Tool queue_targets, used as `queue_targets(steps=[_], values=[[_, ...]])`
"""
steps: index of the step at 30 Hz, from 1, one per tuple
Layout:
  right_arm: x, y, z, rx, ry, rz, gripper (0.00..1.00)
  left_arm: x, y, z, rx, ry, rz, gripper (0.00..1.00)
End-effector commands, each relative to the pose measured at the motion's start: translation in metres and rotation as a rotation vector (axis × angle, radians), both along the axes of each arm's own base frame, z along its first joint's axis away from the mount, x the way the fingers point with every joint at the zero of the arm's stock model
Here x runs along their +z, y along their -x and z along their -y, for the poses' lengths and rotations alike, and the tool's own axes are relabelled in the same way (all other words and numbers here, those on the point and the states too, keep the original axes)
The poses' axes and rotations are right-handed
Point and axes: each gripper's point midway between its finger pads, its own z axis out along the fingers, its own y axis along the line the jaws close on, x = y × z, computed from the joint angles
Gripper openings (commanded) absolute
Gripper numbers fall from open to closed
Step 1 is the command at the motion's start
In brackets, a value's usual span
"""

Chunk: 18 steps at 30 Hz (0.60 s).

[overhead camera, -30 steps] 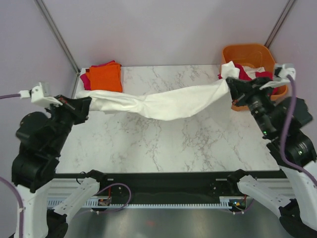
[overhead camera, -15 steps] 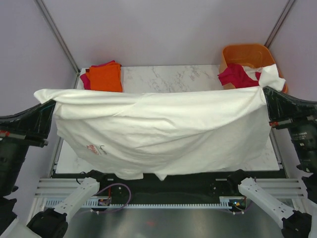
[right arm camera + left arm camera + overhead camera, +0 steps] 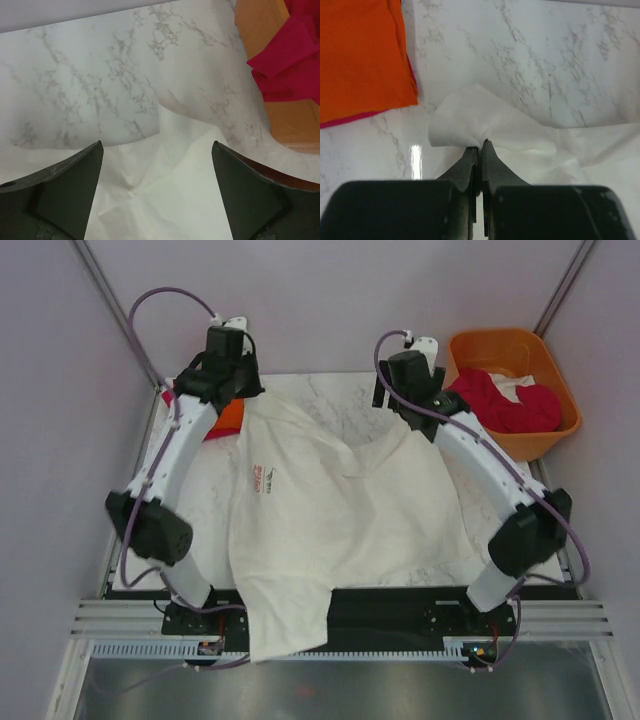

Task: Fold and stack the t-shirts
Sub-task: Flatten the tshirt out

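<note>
The white t-shirt lies spread across the middle of the table, logo up. Its bottom part hangs off the near edge, at the bottom of the frame. I worry that the hanging part could drag the whole shirt down.

My left gripper is pinched tight on one top corner, at the upper left. My right gripper has its jaws wide apart and holds nothing. If I pull with the left one only, the shirt could twist and bunch up.

That corner sits just beside the folded orange t-shirt, so a sloppy move could knock that pile crooked.
</note>
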Motion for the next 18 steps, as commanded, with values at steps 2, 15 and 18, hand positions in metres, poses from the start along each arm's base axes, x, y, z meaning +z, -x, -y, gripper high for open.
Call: queue_targets(steps=[2,15,18], values=[[0.012,-0.056,0.030,-0.176,0.016,0.008,0.98,-0.021,-0.119,-0.027,0.047,0.019,0.033,0.02],[-0.025,-0.043,0.030,-0.056,0.025,-0.050,0.98,-0.028,-0.159,-0.069,0.117,0.124,0.033,1.00],[-0.053,-0.033,0.023,-0.007,0.016,-0.127,0.98,0.002,-0.109,-0.078,0.165,0.106,0.041,1.00]])
